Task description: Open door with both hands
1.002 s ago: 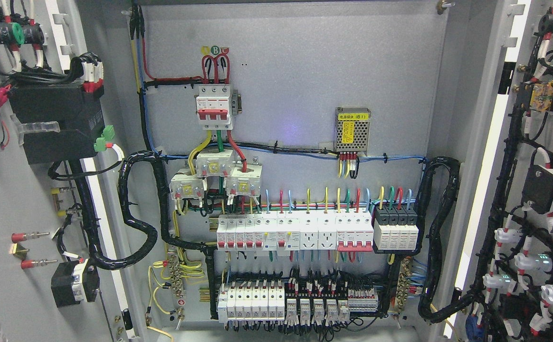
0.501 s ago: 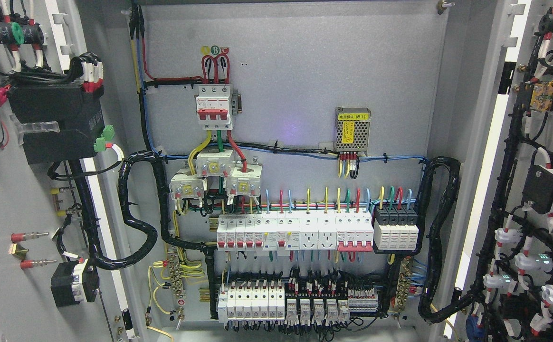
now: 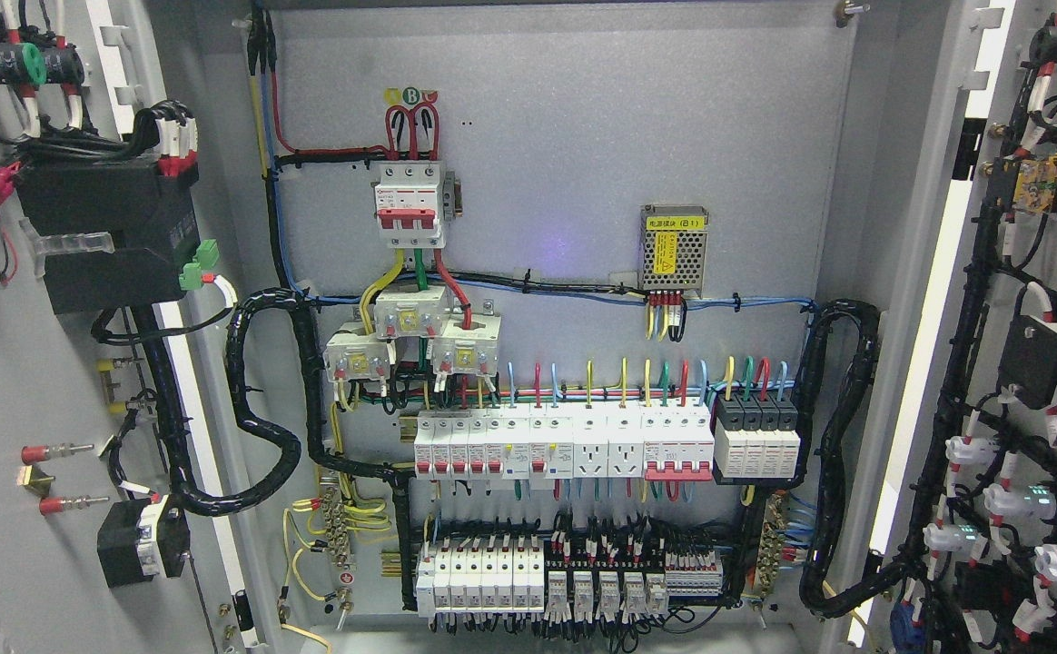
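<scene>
A: Doors first. Where do they stand?

B: Both swung wide. The left door shows its inner face at the picture's left edge, with a black box and cable loom mounted on it. The right door does the same at the right edge, its back covered in wiring and white connectors. Between them the cabinet back panel is fully exposed.

A: Anything changed over the last second?

B: Nothing I can pick out. The doors, the red breaker near the top, the small mesh power module and the breaker row all sit where they sat a second ago. I judge the opening done, with the scene settled.

A: And the hands, what pose?

B: Neither arm shows anywhere in the head view, so nothing touches either door. How the fingers stand, spread or curled, and whether they hold anything, I cannot tell, since both hands are out of view.

A: Risk?

B: Little, I'd guess, unless a door drifts back.
</scene>
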Tool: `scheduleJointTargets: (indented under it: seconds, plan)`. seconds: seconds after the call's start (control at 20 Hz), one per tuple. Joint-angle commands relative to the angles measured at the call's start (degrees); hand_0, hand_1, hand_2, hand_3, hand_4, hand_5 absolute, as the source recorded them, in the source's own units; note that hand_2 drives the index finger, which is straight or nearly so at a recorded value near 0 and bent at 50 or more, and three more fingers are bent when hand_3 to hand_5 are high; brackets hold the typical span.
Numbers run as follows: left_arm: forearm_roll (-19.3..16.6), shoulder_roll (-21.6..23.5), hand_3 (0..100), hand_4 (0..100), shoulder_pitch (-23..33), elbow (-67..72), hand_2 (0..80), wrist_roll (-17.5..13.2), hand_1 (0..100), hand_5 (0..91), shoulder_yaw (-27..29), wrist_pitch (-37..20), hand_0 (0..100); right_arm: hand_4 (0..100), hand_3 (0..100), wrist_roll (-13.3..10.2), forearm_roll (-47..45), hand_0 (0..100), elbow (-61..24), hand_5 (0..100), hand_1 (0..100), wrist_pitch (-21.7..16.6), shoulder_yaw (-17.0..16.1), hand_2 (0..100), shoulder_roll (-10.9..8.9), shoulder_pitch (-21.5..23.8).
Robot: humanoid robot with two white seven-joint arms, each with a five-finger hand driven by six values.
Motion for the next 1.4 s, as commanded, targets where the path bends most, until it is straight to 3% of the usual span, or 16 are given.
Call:
scheduleJointTargets:
  seconds: [0.0,0.3,0.65,0.85,1.35]
  plan:
    - [-0.5,-10.4,0,4,-0.2,-3.9,0.0,-0.1,0,0.0,7.6,0.3,0,0,0,0.0,0.0,0,-0.3,0,0,-1.2,-1.3,0,1.1,-0.3]
    - [-2.8,-12.9,0,4,-0.6,-6.9,0.0,-0.1,0,0.0,8.1,0.2,0,0,0,0.0,0.0,0,-0.3,0,0,-3.6,-1.9,0,1.54,-0.2]
    - [-2.9,-14.4,0,4,-0.5,-12.3,0.0,0.1,0,0.0,8.2,-0.4,0,0,0,-0.6,-0.2,0,-0.3,0,0,-0.4,-2.4,0,1.28,0.5]
    - [-4.2,-14.5,0,4,-0.5,-13.8,0.0,0.1,0,0.0,8.5,-0.8,0,0,0,-2.0,-0.5,0,-0.3,0,0,-0.3,-2.9,0,1.63,0.3]
    - [-5.3,-14.5,0,4,-0.5,-16.9,0.0,0.1,0,0.0,9.7,-6.5,0,0,0,-2.0,-0.6,0,-0.3,0,0,-0.5,-3.5,0,1.72,0.0]
